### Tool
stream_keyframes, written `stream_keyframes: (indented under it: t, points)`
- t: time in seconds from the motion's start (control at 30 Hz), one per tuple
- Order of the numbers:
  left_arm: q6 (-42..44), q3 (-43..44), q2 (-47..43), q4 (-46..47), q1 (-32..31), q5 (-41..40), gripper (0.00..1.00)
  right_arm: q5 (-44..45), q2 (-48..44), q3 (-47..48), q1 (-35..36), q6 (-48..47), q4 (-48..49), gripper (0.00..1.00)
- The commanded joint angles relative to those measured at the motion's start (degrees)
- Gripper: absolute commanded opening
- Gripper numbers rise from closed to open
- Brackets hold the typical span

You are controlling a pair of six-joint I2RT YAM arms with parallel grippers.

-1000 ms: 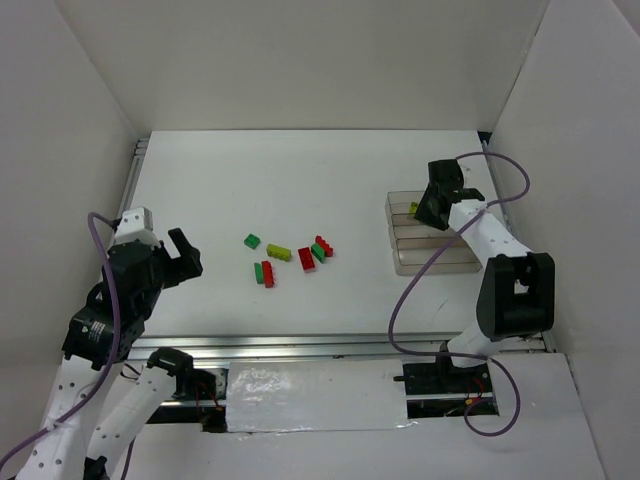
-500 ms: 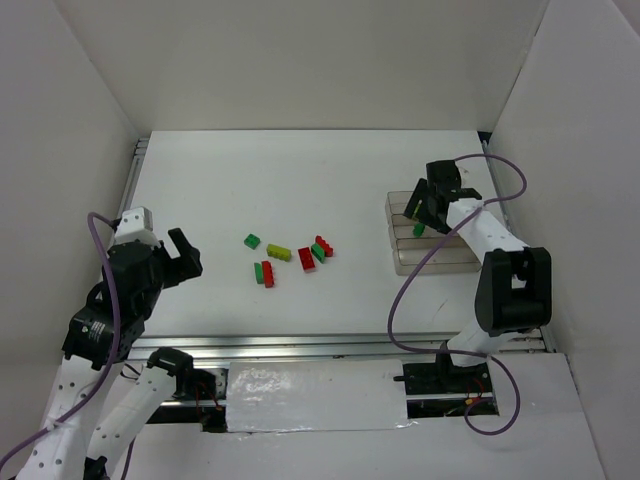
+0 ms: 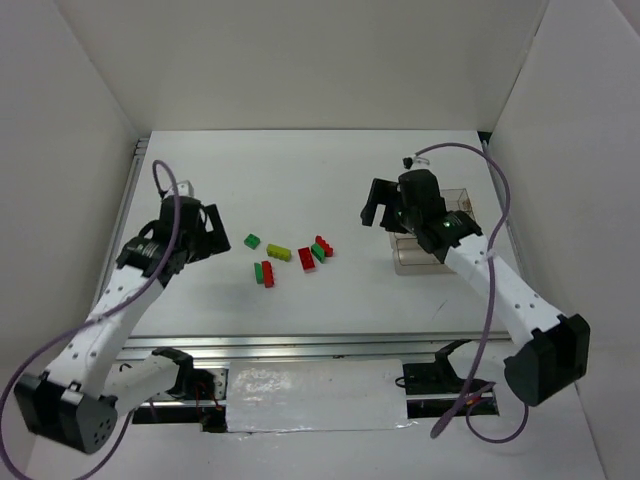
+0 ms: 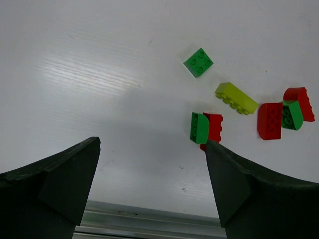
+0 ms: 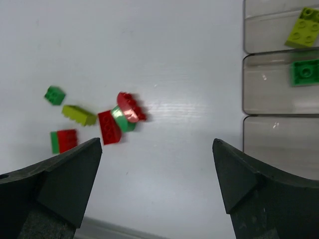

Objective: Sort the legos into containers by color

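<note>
The sorting is only at its beginning. The containers [image 5: 269,89] stand at the right side of the tabletop [image 3: 300,170]. Two of the three trays hold one piece each (the right wrist view shows this best). A yellow-green brick [image 5: 304,27] lies in one end tray and a dark green brick [image 5: 305,71] lies in the middle tray. The other end tray [image 5: 279,142] has nothing in it, so no red piece is sorted yet.

Seven legos lie loose near the middle of the tabletop, well apart from the trays. There is a green square brick [image 4: 199,62] on the far left of the group, with a long yellow-green brick [image 4: 237,98] near it. Nearer to the arms, a green brick [image 4: 199,127] touches a red brick [image 4: 214,130]. To the right is a small cluster, a flat red brick [image 4: 270,121] and a curved red brick [image 4: 300,102] with a small green brick [image 4: 292,115] between them.

The left pincer [image 4: 152,149] is spread wide and grasps nothing; it hangs over the tabletop just left of the loose pieces. The right pincer [image 5: 157,147] is released too and carries nothing, hanging between the cluster and the trays.

By this count, three red, three green and one yellow-green piece remain to be moved, which is most of the work.
</note>
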Motion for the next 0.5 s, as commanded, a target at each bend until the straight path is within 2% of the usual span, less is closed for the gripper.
stream_keyframes:
  t: [0.0,0.03,0.1,0.23,0.33,0.37,0.47]
  points:
    - [-5.7,2.2,9.7,8.0,-0.1,6.3,0.99,-5.0,-4.5,-3.1,1.8,0.5,0.1,1.00]
    - [-6.4,2.8,15.3,9.1,-0.1,8.0,0.99,-5.8,-6.0,-4.2,2.8,0.4,0.2,0.99]
    - [-8.9,4.7,20.4,10.7,-0.1,8.1,1.00,-6.2,-7.2,-5.1,3.6,0.3,-0.2,1.00]
    - [-15.1,8.8,31.5,9.8,-0.2,1.2,1.00,-6.8,-10.7,-8.9,5.6,0.3,0.2,1.00]
    - [-18.7,11.3,36.1,9.5,-0.5,-1.0,0.99,-7.8,-12.0,-10.8,6.8,0.4,0.7,1.00]
    - [-22.3,12.5,37.1,8.6,-0.6,-3.7,1.00,-7.8,-12.2,-11.3,7.3,0.5,1.2,0.99]
    - [-26.0,11.3,38.5,10.5,-0.8,-5.1,0.99,-7.8,-12.7,-12.2,7.9,0.5,1.4,1.00]
